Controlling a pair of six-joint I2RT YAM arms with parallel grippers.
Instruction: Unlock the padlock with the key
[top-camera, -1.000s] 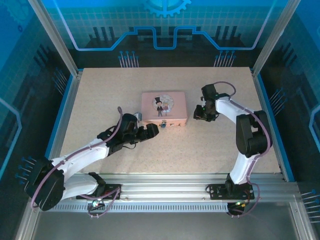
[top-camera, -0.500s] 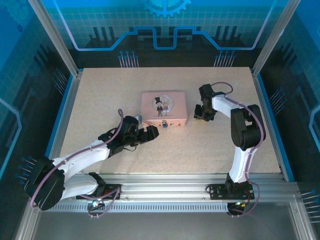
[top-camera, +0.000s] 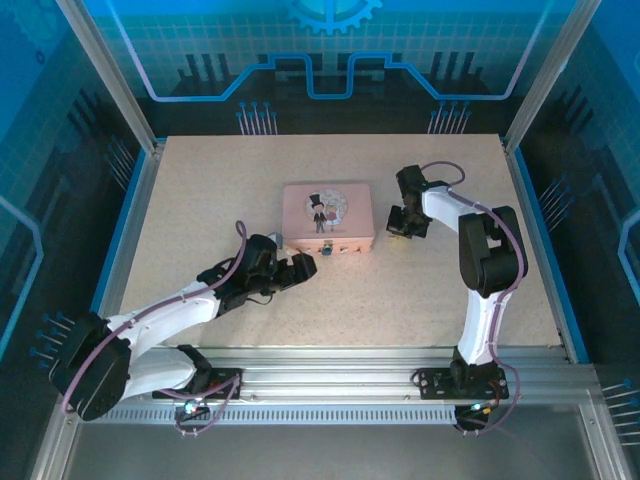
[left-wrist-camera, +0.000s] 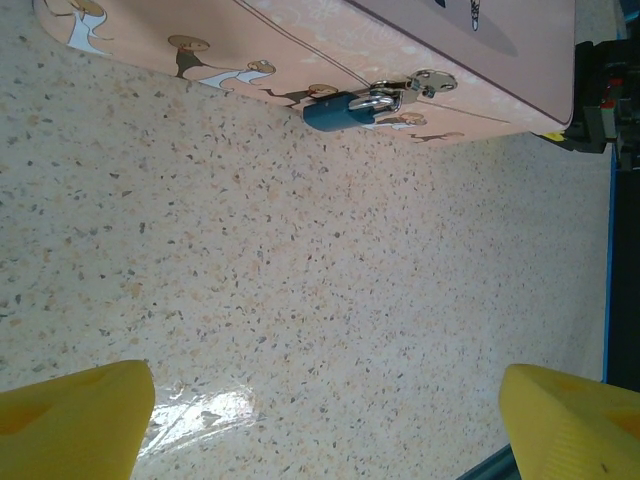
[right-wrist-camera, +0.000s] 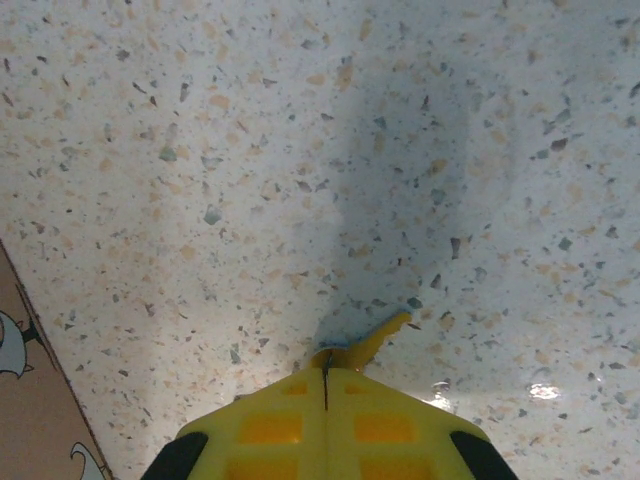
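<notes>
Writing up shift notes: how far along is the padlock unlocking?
Done: nothing visible; the padlock hangs closed on the pink box. In hand: right tool shut beside the box, key gripped; left tool open facing the padlock. Left: insert key, turn.

pink box (left-wrist-camera: 300, 45) cut by top edge; padlock (top-camera: 327, 250) tiny overhead

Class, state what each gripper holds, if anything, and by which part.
Left gripper: nothing, jaws open. Right gripper: jaws shut; the key is pinched, by which part cannot be told.
</notes>
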